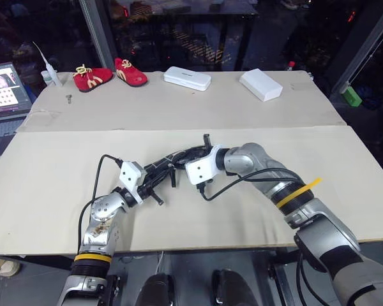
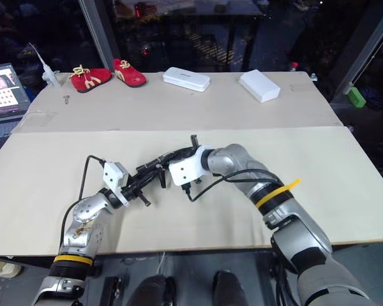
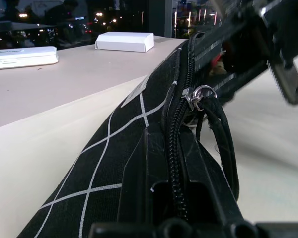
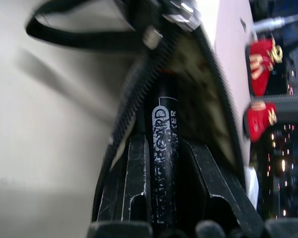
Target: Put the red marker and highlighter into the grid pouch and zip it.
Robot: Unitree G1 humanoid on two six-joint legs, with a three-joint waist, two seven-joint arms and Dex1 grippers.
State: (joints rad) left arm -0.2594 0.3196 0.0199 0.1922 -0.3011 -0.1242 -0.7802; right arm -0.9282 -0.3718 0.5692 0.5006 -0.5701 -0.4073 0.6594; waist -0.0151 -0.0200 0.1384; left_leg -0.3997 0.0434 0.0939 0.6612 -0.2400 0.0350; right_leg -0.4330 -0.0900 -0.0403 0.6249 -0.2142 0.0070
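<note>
- The red shoes (image 1: 108, 74) are seen far back on the left of the table (image 1: 45, 178). They are not part of this job.
- The left gripper (image 1: 154, 187) is seen low and near the front, a bit left of the middle. Its fingers are pressed tight together on one end of the grid pouch (image 1: 172, 160).
- The pouch is held up off the table this way, probably so that it stays still and its mouth stays open for the pens.
- In the left wrist view, the zipper pull (image 3: 197, 95) is seen partway along the zipper line. The black loop hangs down from it. The zip is not yet closed past that spot.
- The pouch is stretched between the two grippers, near the middle of the table.
- The red marker (image 4: 164, 148) is clamped between the fingers of the right gripper (image 4: 165, 148). In the right wrist view, its black body is seen pointing into the open mouth of the pouch.
- The marker is held in line with the opening, most likely so that it can be slid in without catching on the zipper teeth.
- How far the tip is already inside cannot be told.
- The highlighter cannot be picked out; perhaps it is already inside the pouch.
- Two white cases (image 1: 187, 78) are seen at the back, right of the shoes and well apart from the pouch.
</note>
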